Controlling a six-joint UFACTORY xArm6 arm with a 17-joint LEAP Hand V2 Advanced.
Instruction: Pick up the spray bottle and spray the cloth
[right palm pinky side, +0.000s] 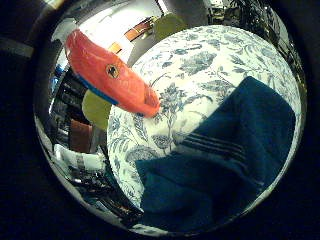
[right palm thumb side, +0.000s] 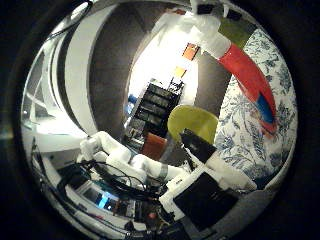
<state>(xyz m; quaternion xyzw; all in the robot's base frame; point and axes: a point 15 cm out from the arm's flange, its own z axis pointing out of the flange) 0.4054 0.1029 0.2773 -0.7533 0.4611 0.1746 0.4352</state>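
Note:
A red spray bottle (right palm pinky side: 107, 75) with a blue band and a white spray head (right palm thumb side: 202, 25) stands close beside my palm, its lower end meeting the floral tablecloth near the table's edge. A dark blue cloth (right palm pinky side: 225, 165) with thin stripes lies flat on the same table, a short way from the bottle. My right hand (right palm thumb side: 165, 175) shows as white and black fingers (right palm thumb side: 120, 152) stretched out fairly straight, off to the side of the bottle. No finger wraps the bottle's body.
The round table (right palm pinky side: 200, 60) carries a white cover with a blue flower print. A yellow-green chair (right palm thumb side: 192, 122) stands by its edge. Dark shelving (right palm thumb side: 155, 107) and an orange-brown box (right palm thumb side: 152, 146) stand on the floor beyond.

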